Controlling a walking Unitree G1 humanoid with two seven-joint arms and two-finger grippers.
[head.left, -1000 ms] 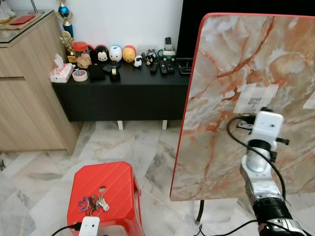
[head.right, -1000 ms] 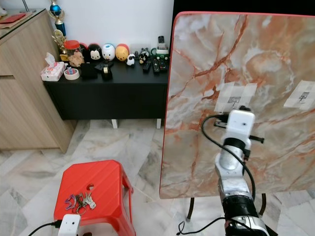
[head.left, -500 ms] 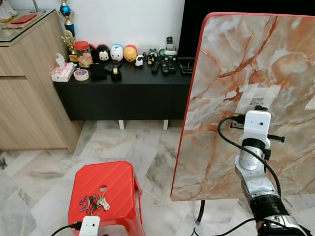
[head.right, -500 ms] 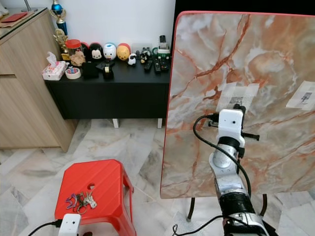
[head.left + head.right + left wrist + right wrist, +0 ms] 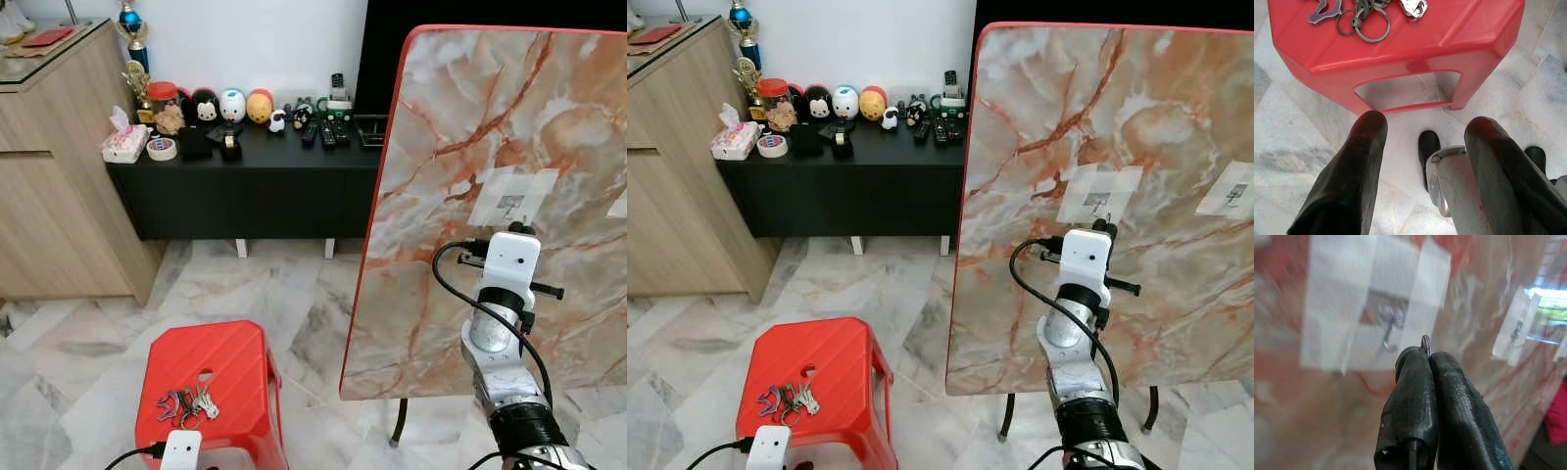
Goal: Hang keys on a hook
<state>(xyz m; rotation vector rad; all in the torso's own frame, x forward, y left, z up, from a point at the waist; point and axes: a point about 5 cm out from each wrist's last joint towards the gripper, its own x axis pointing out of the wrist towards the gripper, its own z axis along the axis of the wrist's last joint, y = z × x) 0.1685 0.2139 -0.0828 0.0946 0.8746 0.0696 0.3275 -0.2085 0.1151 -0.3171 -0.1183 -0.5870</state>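
- Right gripper [image 5: 1426, 363]: fingers pressed together on a thin metal key ring [image 5: 1425, 343], just below the taped hook [image 5: 1388, 328] on the marble board [image 5: 460, 127]; lower than a second ago.
- Left gripper [image 5: 1422, 142]: fingers spread, empty, beside the red stool [image 5: 235, 367].
- Keys [image 5: 186, 403]: lying on the stool, unmoved.

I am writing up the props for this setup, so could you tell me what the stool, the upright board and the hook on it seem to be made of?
Stool: looks like moulded red plastic, glossy, with ribbed top and rounded edges.
Board: marble-patterned surface with a red rim; probably a printed laminate, though real stone cannot be excluded.
Hook: thin shiny wire, seemingly metal, fixed under whitish translucent tape.
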